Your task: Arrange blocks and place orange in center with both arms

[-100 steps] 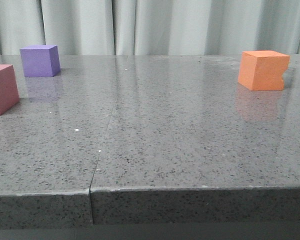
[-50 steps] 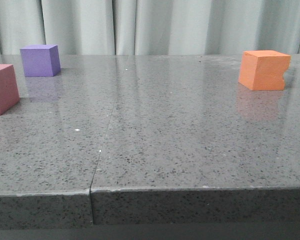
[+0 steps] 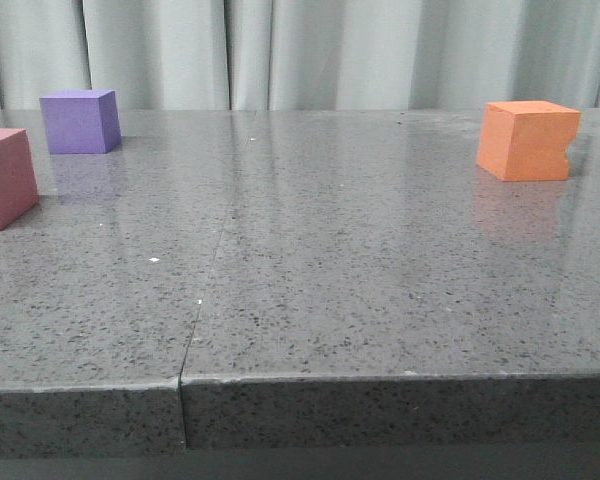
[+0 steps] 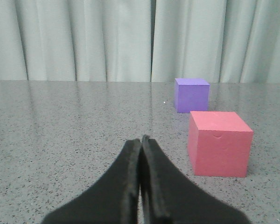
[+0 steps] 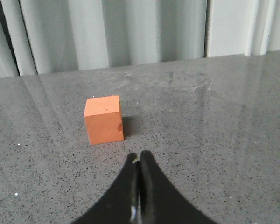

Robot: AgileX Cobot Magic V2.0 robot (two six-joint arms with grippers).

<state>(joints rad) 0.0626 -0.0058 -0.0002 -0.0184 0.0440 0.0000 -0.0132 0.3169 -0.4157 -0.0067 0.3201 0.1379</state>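
Both pincers are pressed closed on nothing: the left gripper (image 4: 141,140) and the right gripper (image 5: 140,158) appear only in their own wrist views, never in the front view. From the front, the orange cube (image 3: 527,140) sits far right on the grey table (image 3: 310,300), its notch visible, well apart from the purple cube (image 3: 78,121) and pinkish-red cube (image 3: 4,178) at far left. The right wrist camera sees only orange.
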